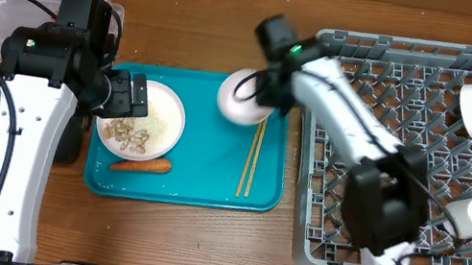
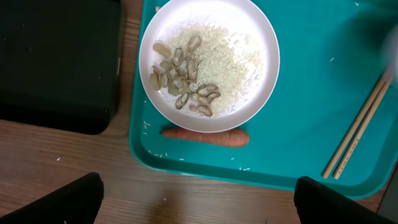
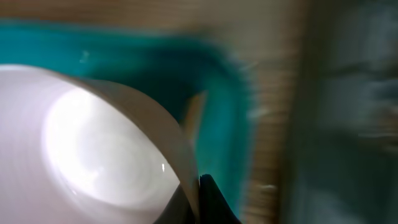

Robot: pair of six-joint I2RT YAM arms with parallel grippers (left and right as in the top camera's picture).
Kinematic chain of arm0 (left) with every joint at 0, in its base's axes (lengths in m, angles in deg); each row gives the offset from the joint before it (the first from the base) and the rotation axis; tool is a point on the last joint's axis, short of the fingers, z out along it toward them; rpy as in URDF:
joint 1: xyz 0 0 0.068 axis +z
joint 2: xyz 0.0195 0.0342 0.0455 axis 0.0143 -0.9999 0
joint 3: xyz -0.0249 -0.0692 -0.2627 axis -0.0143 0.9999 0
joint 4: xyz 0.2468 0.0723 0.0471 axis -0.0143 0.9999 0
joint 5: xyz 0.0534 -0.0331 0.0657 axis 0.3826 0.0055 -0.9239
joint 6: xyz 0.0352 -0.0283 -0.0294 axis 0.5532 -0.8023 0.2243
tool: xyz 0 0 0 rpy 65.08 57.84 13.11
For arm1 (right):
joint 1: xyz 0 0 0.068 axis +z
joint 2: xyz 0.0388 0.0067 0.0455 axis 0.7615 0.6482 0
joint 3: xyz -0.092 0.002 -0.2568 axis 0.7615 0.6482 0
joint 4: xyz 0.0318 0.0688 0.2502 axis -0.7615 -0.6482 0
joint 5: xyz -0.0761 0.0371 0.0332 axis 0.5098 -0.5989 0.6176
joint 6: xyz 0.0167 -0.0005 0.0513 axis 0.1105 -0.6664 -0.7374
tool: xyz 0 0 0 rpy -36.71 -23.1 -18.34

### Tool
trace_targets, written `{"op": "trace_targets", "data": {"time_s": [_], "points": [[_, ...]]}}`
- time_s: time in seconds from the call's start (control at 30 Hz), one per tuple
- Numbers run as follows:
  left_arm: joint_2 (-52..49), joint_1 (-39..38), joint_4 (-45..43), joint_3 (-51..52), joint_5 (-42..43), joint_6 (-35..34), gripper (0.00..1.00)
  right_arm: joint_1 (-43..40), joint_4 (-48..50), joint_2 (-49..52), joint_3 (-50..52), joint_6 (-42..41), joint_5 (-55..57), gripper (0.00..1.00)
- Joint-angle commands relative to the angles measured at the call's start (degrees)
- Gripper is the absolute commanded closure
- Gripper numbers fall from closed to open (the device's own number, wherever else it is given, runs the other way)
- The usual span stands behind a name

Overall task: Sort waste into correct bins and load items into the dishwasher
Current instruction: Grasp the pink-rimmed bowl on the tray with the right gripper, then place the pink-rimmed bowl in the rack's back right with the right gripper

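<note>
Wooden table [image 1: 197,243], teal tray [image 1: 203,151] central; left jaws spread by plate [image 1: 177,114]; right jaws pinch white bowl [image 1: 238,99] rim.

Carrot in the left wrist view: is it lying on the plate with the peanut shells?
No, the carrot lies on the teal tray, just outside the rim of the plate.

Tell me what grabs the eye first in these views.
The right gripper is shut on the rim of a white bowl at the teal tray's far edge, beside the grey dish rack. On the tray's left sits a plate of rice and peanut shells, a carrot in front of it.
</note>
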State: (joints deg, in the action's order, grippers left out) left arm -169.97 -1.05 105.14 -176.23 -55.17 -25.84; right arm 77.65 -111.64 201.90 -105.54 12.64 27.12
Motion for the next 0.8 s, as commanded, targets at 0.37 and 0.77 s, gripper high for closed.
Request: {"op": "trace_targets", "data": {"time_s": [0.37,0.77], "points": [[0.6,0.3,-0.1,-0.1,0.7,-0.5,0.0,-15.8,-14.4,-15.8,-3.4,-24.1,65.5,0.96],[0.6,0.3,-0.2,-0.1,0.7,-0.6,0.0,-24.4,-4.7,-10.9,13.2,-24.1,61.6,0.96]]}}
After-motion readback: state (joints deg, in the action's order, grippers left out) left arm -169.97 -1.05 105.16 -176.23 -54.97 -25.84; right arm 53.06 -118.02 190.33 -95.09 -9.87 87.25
